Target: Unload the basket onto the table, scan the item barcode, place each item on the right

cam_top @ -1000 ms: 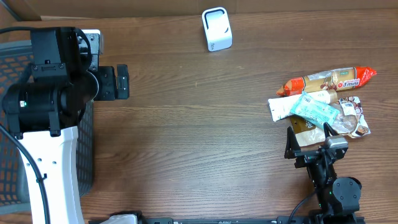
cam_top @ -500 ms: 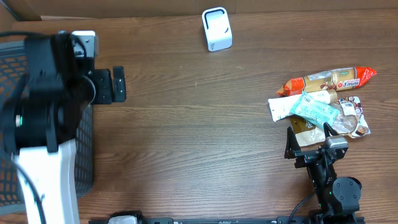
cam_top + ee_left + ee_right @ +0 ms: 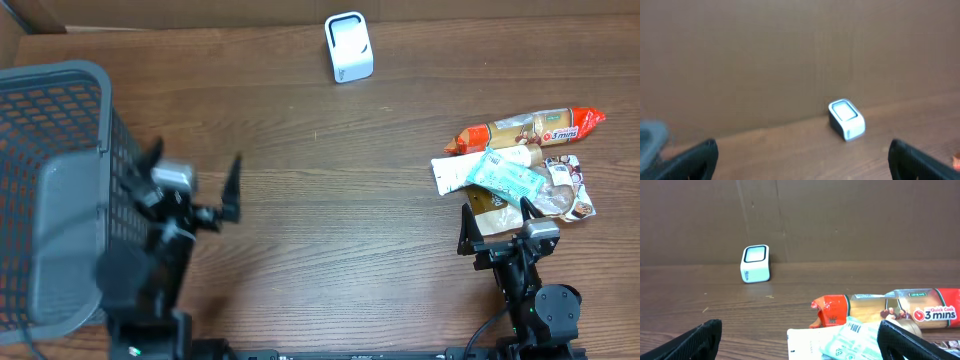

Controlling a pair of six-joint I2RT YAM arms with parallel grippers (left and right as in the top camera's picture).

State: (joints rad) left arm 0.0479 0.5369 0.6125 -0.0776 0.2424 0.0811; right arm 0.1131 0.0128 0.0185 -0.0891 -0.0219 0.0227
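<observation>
The items lie in a pile at the right: a long orange packet (image 3: 530, 128) (image 3: 880, 307), a white pouch (image 3: 462, 172) (image 3: 805, 342), a teal packet (image 3: 508, 178) (image 3: 860, 337) with a small barcode, and a brown packet (image 3: 490, 208). The white scanner (image 3: 348, 47) (image 3: 846, 119) (image 3: 755, 263) stands at the back of the table. My right gripper (image 3: 497, 222) (image 3: 800, 347) is open just in front of the pile, holding nothing. My left gripper (image 3: 192, 172) (image 3: 802, 165) is open and empty, beside the basket, facing the scanner from afar.
A grey mesh basket (image 3: 50, 120) fills the left side of the table, its corner (image 3: 650, 137) at the left wrist view's edge. A cardboard wall runs along the back. A clear wrapper (image 3: 568, 190) lies at the pile's right end.
My left arm has swung from above the basket's far end down toward the table's front, leaving the basket uncovered. The right arm and the pile have not moved.
</observation>
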